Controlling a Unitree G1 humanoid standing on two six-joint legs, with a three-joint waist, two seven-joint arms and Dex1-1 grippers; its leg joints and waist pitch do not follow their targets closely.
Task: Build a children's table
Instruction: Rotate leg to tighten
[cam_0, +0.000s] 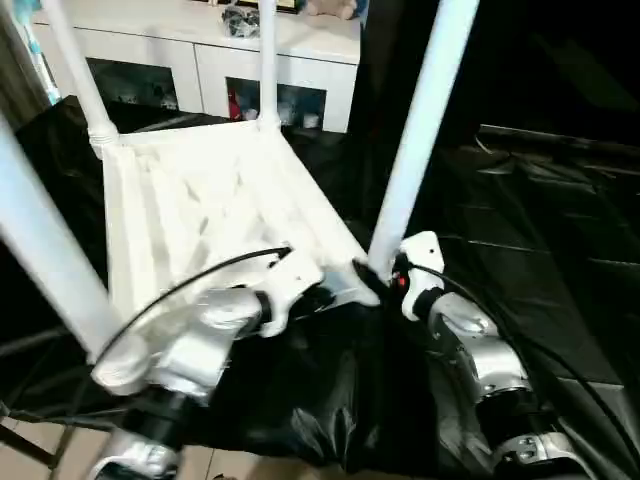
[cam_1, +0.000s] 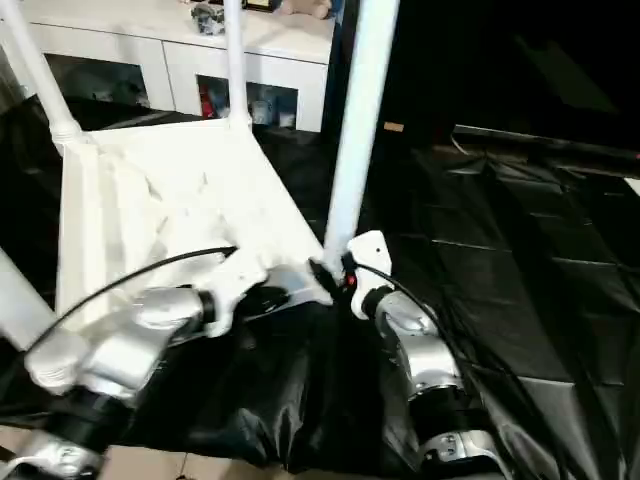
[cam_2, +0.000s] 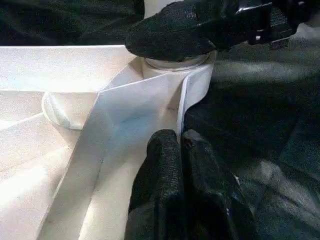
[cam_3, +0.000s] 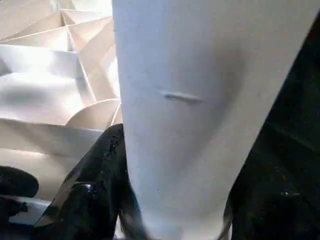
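A white cabinet (cam_0: 215, 55) with glass doors stood just beyond the far edge of the tabletop (cam_0: 200, 200), with small clutter on its top. Black sheeting (cam_0: 540, 230) covered the floor all round the tabletop, creased and glossy, and bunched up against the tabletop's near edge under the two silver forearms.

The children's table lay upside down on that sheeting, its ribbed underside facing up. Four white legs stood up from its corner sockets: one at the far left corner (cam_0: 75, 70), one at the far right corner (cam_0: 267, 60), one at the near left corner (cam_0: 45, 250), and one at the near right corner (cam_0: 420, 120).

The right gripper (cam_0: 375, 275) was at the tabletop's near right corner, its black fingers (cam_3: 95, 190) spread around the base of the near right leg (cam_3: 200, 100), one to each side of the tube and lying against it just above the socket.

The left gripper (cam_2: 182, 150) sat at the same corner, just beside the right one, with its two fingers closed on the tabletop's rim wall, one on each side. Their tips gripped the white rim wall (cam_2: 145, 115), a little short of the socket where the near right leg stood.
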